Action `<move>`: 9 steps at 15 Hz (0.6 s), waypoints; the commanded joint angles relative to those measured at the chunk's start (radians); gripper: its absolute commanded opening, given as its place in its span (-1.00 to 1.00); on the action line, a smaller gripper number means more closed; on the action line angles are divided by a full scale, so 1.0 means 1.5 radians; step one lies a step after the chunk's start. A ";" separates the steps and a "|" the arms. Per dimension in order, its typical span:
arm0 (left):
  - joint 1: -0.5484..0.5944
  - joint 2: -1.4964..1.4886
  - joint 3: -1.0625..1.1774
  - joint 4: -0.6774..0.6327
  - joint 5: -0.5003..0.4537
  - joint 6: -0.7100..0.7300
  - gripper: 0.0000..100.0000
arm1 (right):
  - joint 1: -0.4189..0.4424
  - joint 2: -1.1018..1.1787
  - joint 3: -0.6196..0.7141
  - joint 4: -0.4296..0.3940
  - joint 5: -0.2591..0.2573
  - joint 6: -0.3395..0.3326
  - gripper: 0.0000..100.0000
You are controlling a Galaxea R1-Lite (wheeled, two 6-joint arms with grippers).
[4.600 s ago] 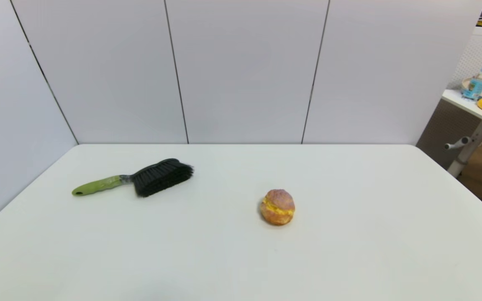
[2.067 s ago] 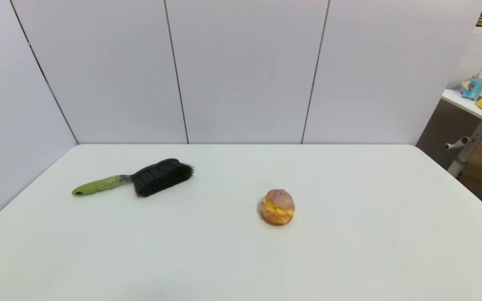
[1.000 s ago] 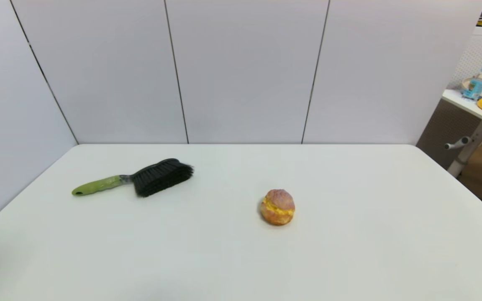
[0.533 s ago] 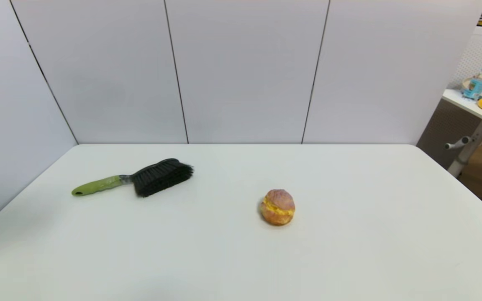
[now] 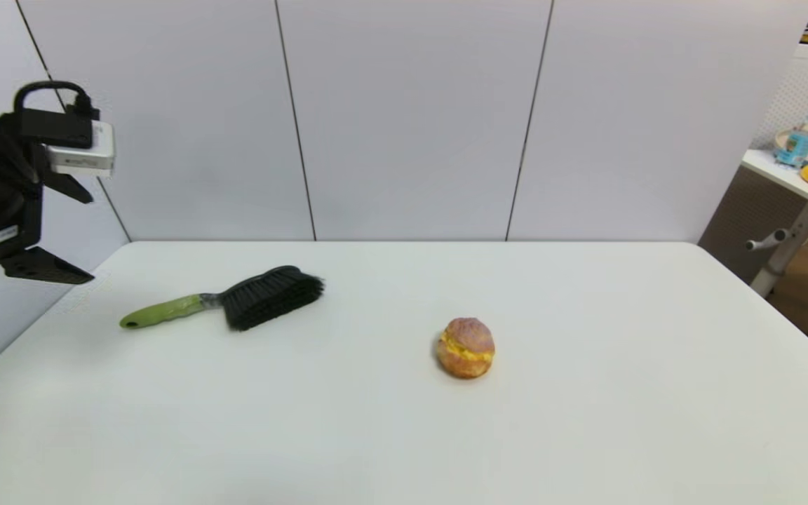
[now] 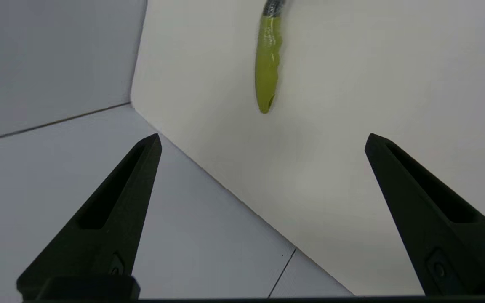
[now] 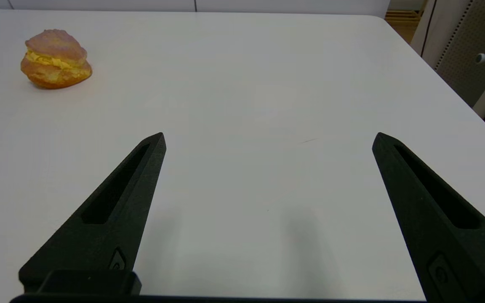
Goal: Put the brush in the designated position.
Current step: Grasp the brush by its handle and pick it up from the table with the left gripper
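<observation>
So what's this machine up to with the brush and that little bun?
Nothing is being held. The brush lies flat on the white table, well apart from the bun. The left gripper hangs above the table's left edge, jaws wide open, aimed toward the green handle. The right gripper is low over bare table, also open.

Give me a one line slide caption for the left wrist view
Open left gripper above the white table's edge, facing the brush's green handle.

On the table (image 5: pixel 586 421), the brush (image 5: pixel 236 304) lies left of and behind the bun (image 5: pixel 465 347), well apart.
</observation>
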 commanded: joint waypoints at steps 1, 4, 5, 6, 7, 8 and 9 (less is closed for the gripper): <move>0.008 0.135 -0.004 0.038 -0.080 0.019 1.00 | 0.000 0.001 0.001 0.000 0.000 0.000 1.00; 0.022 0.173 -0.005 0.054 -0.106 0.019 1.00 | 0.000 0.001 0.001 0.000 0.000 0.000 1.00; 0.029 0.179 -0.004 0.053 -0.106 0.017 1.00 | 0.000 0.001 0.001 0.000 0.000 0.000 1.00; 0.034 0.189 -0.005 0.052 -0.105 0.017 1.00 | 0.000 0.001 0.001 0.000 0.000 0.000 1.00; 0.034 0.199 -0.005 0.051 -0.104 0.019 1.00 | 0.000 0.001 0.001 0.000 0.000 0.000 1.00; 0.034 0.208 -0.005 0.046 -0.102 0.021 1.00 | 0.000 0.001 0.001 0.000 0.000 0.000 1.00; 0.035 0.218 -0.005 0.037 -0.100 0.022 1.00 | 0.000 0.001 0.001 0.000 0.000 0.000 1.00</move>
